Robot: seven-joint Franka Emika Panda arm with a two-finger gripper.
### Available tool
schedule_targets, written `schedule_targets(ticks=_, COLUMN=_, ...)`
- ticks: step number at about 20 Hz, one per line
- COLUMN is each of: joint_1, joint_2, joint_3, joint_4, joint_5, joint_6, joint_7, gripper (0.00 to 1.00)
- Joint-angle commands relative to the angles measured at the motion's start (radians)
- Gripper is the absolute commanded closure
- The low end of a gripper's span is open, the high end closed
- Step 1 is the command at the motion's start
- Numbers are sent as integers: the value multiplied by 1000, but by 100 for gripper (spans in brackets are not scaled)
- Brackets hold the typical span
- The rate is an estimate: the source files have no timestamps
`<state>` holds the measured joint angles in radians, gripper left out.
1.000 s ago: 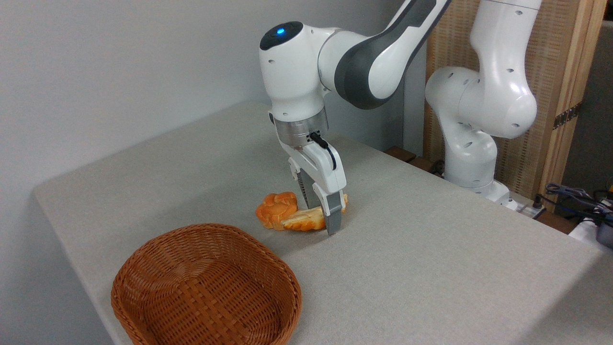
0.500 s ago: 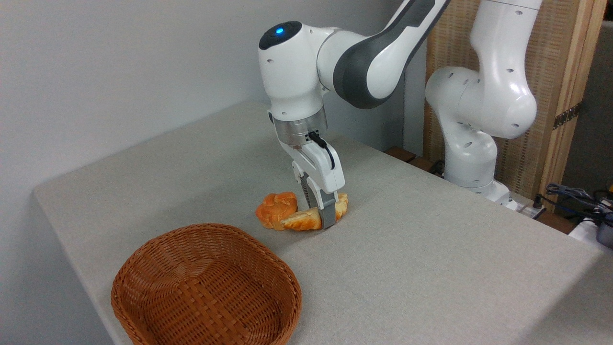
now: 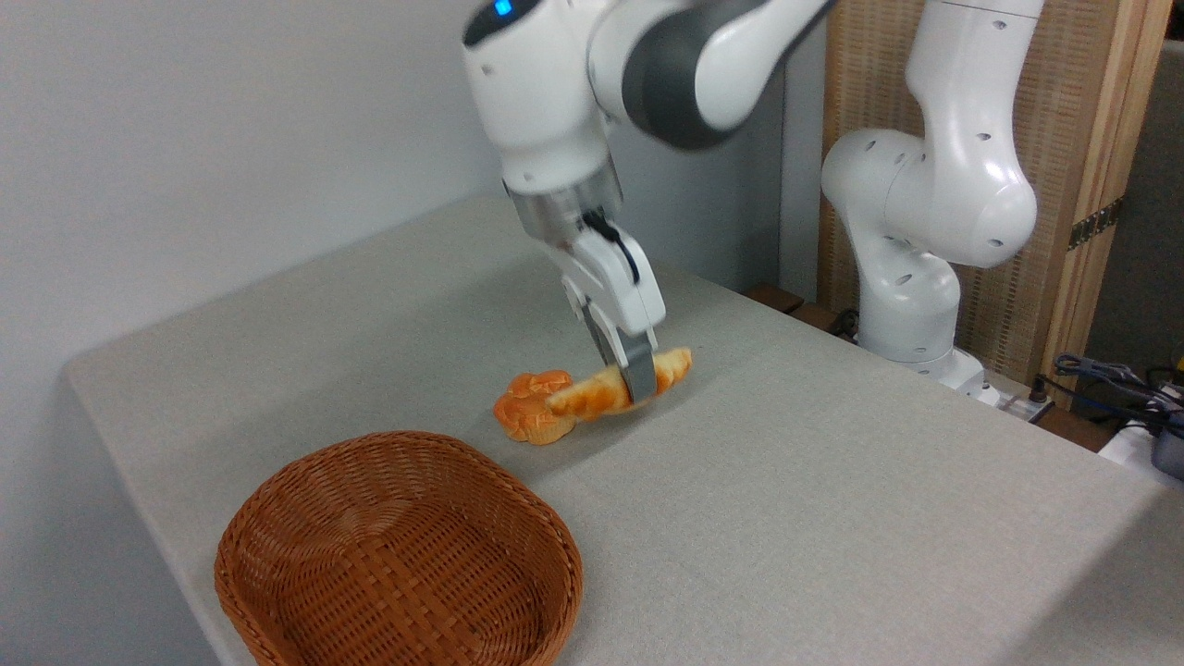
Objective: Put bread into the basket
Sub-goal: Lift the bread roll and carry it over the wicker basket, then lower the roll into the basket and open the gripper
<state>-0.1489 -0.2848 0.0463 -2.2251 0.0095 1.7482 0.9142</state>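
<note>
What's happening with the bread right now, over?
End effector shut on bread, lifted off table. Basket empty. Small bun beside loaf; path open.

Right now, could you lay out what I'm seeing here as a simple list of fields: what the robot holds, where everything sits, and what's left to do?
holder: gripper, fingers closed on the loaf
held item: bread, long braided loaf, lifted off the table, tilted with its right end higher
nearby item: small orange bun, resting on the table just left of the loaf
target: basket, woven wicker, front left, nothing inside
surface: grey table
remaining: carry the loaf over the basket and release it
</note>
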Motion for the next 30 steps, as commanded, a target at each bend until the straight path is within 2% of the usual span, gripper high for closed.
schedule_targets(ticks=1, joint_1=-1, joint_2=286, joint_3=27, joint_4=475, joint_5=9, joint_6=-217, joint_7=41, gripper=70)
schedule_targets(ticks=2, joint_1=-3, joint_2=324, joint_3=23, joint_4=533, joint_5=10, joint_6=-219, joint_7=40, gripper=68)
schedule_targets(ticks=3, joint_1=-5, joint_2=395, joint_3=20, joint_4=633, joint_5=10, joint_6=-220, joint_7=38, gripper=61)
schedule_targets(ticks=5, joint_1=-5, joint_2=467, joint_3=18, joint_4=740, joint_5=6, joint_6=-216, joint_7=35, gripper=55)
schedule_targets(ticks=7, joint_1=-5, joint_2=519, joint_3=18, joint_4=814, joint_5=6, joint_6=-193, joint_7=38, gripper=43)
schedule_targets(ticks=8, joint_1=-5, joint_2=533, joint_3=18, joint_4=824, joint_5=7, joint_6=-143, joint_7=35, gripper=38)
schedule_targets(ticks=9, joint_1=-5, joint_2=539, joint_3=18, joint_4=823, joint_5=3, joint_6=-75, joint_7=32, gripper=26)
schedule_targets(ticks=10, joint_1=-5, joint_2=547, joint_3=18, joint_4=820, joint_5=3, joint_6=-18, joint_7=20, gripper=3)
schedule_targets(ticks=11, joint_1=-5, joint_2=553, joint_3=18, joint_4=820, joint_5=4, joint_6=2, joint_7=9, gripper=0)
schedule_targets(ticks=16, joint_1=-8, joint_2=579, joint_3=12, joint_4=815, joint_5=4, joint_6=63, joint_7=-26, gripper=0)
schedule_targets(ticks=18, joint_1=-6, joint_2=579, joint_3=-11, joint_4=806, joint_5=7, joint_6=62, joint_7=-28, gripper=0)
schedule_targets(ticks=27, joint_1=-6, joint_2=585, joint_3=-26, joint_4=799, joint_5=-3, joint_6=63, joint_7=-34, gripper=0)
schedule_targets(ticks=29, joint_1=-6, joint_2=579, joint_3=-26, joint_4=799, joint_5=-17, joint_6=63, joint_7=-72, gripper=0)
schedule_targets(ticks=30, joint_1=-5, joint_2=572, joint_3=-25, joint_4=800, joint_5=-49, joint_6=63, joint_7=-136, gripper=0)
